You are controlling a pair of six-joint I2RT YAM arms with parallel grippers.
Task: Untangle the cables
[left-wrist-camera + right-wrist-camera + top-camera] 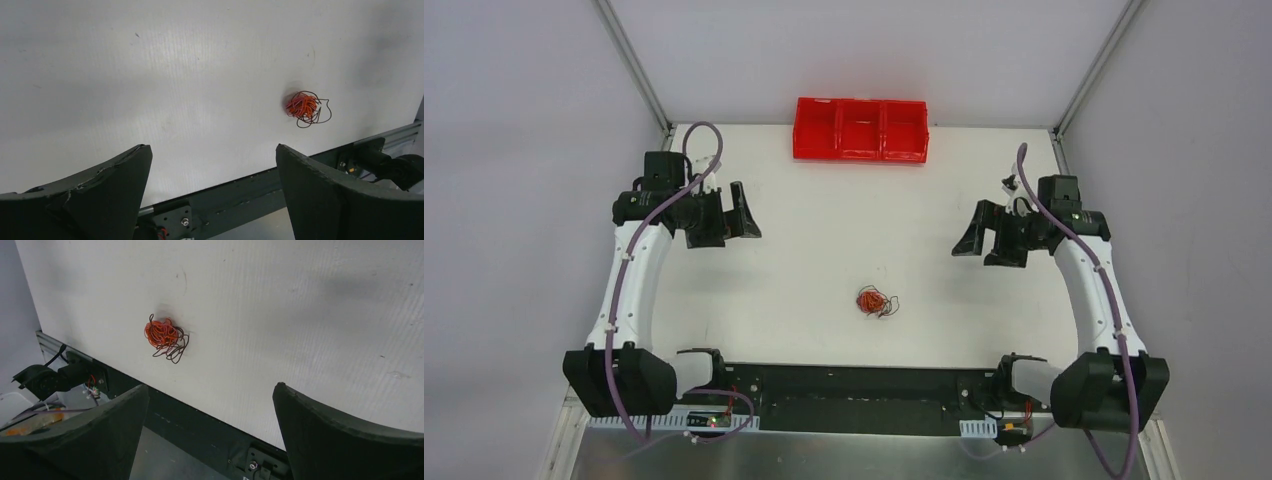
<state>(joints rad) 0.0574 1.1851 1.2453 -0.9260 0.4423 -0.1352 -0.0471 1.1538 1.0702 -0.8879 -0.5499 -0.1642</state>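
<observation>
The cables [873, 302] are one small knotted ball of thin red, orange and black wires lying on the white table, a little in front of the middle. The ball also shows in the left wrist view [304, 107] and in the right wrist view [164, 336]. My left gripper [749, 210] is open and empty, raised at the left, well away from the ball. My right gripper [971, 240] is open and empty, raised at the right, also apart from the ball.
A red bin [861, 129] with three compartments stands at the table's far edge. The black base rail [854, 395] runs along the near edge. Grey walls close in both sides.
</observation>
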